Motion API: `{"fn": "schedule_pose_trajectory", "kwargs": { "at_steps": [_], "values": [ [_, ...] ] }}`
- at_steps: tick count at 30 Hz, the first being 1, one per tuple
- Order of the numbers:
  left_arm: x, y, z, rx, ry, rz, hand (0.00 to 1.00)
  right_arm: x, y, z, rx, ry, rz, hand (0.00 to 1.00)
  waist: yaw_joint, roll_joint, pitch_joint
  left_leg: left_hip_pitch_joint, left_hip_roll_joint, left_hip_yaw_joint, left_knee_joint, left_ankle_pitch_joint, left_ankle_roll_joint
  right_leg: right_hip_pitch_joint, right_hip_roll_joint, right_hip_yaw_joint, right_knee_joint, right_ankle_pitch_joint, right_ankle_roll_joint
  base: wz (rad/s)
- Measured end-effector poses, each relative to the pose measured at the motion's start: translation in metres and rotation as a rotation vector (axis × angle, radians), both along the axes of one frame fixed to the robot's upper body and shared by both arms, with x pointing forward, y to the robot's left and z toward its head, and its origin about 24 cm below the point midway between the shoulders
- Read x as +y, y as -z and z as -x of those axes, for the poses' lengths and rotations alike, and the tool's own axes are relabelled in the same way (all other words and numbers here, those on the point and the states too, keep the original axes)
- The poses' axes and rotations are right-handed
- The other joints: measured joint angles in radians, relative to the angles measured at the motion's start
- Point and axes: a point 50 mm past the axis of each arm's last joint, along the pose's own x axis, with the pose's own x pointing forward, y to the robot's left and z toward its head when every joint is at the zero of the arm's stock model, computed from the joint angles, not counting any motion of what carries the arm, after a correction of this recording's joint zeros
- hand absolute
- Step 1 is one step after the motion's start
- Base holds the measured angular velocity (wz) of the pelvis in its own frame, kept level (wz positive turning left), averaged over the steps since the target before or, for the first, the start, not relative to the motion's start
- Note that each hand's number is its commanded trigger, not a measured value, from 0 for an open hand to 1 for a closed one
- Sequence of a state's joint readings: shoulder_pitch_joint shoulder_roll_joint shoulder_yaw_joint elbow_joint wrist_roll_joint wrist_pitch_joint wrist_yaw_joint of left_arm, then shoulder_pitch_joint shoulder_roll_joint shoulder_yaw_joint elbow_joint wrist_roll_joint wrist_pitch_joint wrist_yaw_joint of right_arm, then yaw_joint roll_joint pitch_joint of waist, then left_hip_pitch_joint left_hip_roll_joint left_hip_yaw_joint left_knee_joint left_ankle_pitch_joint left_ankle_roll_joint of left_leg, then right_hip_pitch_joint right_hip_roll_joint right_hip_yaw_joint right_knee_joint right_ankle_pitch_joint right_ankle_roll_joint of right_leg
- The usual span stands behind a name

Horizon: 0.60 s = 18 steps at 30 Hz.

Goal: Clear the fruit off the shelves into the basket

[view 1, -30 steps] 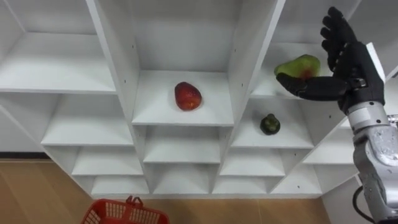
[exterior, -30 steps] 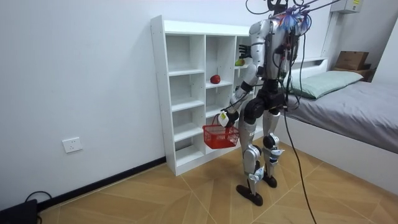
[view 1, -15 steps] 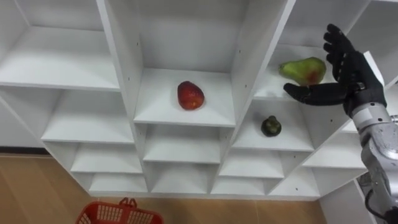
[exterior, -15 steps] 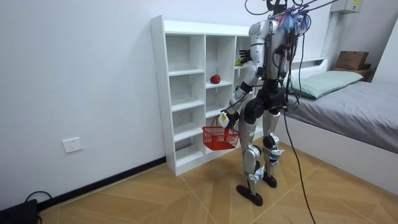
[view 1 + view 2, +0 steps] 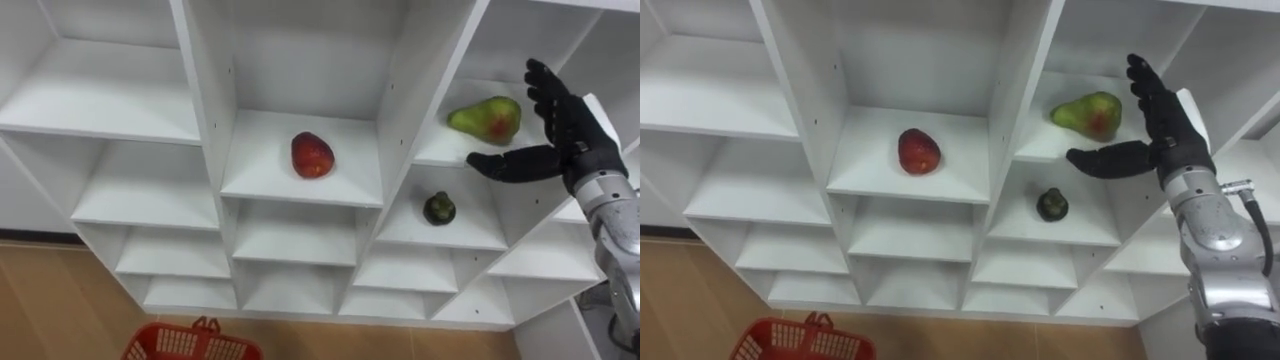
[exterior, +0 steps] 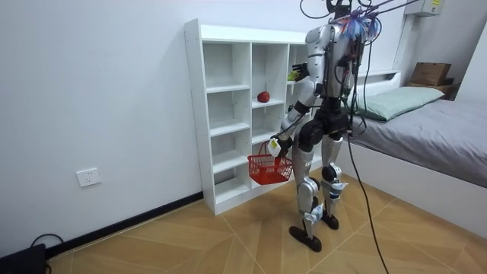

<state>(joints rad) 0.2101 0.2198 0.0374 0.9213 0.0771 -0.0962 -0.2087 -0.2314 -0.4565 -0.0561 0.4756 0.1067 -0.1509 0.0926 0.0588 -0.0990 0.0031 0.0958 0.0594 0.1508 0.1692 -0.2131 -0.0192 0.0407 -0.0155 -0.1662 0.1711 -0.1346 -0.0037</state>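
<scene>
A green pear with a red blush (image 5: 487, 117) lies on an upper shelf in the right column of the white closet (image 5: 400, 110). My right hand (image 5: 568, 138) is open just right of the pear, fingers straight up and thumb stretched out below it, not touching. A red fruit (image 5: 312, 155) sits in the middle column. A small dark green fruit (image 5: 438, 208) rests one shelf below the pear. In the room view my left hand (image 6: 275, 144) hangs low, shut on the handle of a red basket (image 6: 268, 168). That basket's rim (image 5: 190, 343) shows at the bottom of the left eye view.
I stand close in front of the closet (image 6: 228, 114) on a wooden floor. A bed (image 6: 426, 122) lies behind me at the room view's right. The closet's other compartments hold nothing, and upright dividers flank the pear's shelf.
The eye view has shifted slightly. My right hand has sunk relative to the pear: the thumb lay across its front, now it is below it. The basket still hangs from the left hand.
</scene>
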Motion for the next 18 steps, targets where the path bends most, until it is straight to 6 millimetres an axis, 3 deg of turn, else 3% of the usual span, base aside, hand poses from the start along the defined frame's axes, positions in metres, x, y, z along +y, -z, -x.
{"fn": "schedule_pose_trajectory", "kwargs": {
  "at_steps": [18],
  "values": [
    [0.0084, -0.0046, -0.0039, -0.01, 0.023, -0.013, 1.0, 0.0032, 0.0011, -0.0035, 0.034, -0.068, 0.0, 0.0, 0.0, -0.006, 0.0101, -0.015, -0.001, 0.0, -0.001, 0.0, 0.0, -0.009, 0.0, 0.001, -0.005, -0.002, 0.0, 0.0]
  ]
}}
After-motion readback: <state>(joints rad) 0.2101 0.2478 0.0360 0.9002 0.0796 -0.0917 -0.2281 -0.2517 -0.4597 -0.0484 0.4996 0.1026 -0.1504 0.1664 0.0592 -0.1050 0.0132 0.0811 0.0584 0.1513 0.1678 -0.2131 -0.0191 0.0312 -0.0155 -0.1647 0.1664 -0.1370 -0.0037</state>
